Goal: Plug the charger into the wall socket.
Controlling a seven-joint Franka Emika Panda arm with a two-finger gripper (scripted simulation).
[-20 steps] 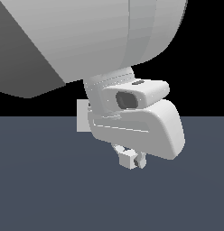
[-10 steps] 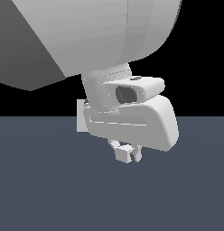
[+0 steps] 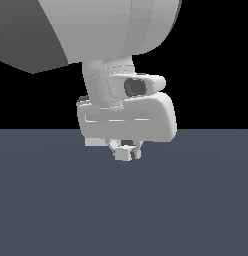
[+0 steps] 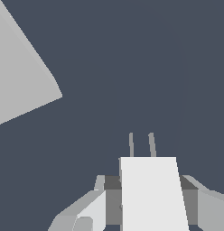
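My gripper point(image 3: 125, 150) is shut on the charger point(image 3: 124, 154), a small off-white cube held just above the dark grey floor point(image 3: 186, 200). In the wrist view the charger point(image 4: 152, 194) sits between my fingers point(image 4: 89, 210), with its two thin prongs point(image 4: 141, 144) pointing away from the camera. The wall socket point(image 4: 19, 67) shows there as a light-grey slab off to one side of the prongs, apart from them. In the exterior view the socket is almost hidden behind my hand; only a pale strip point(image 3: 94, 142) shows below it.
The arm's large white links point(image 3: 111, 30) fill the upper part of the exterior view. The wrist camera housing point(image 3: 138, 86) sits above the hand. Black background lies beyond the floor.
My hand with the charger has risen and moved to the exterior view's left. It now covers more of the socket plate. The grip is unchanged.
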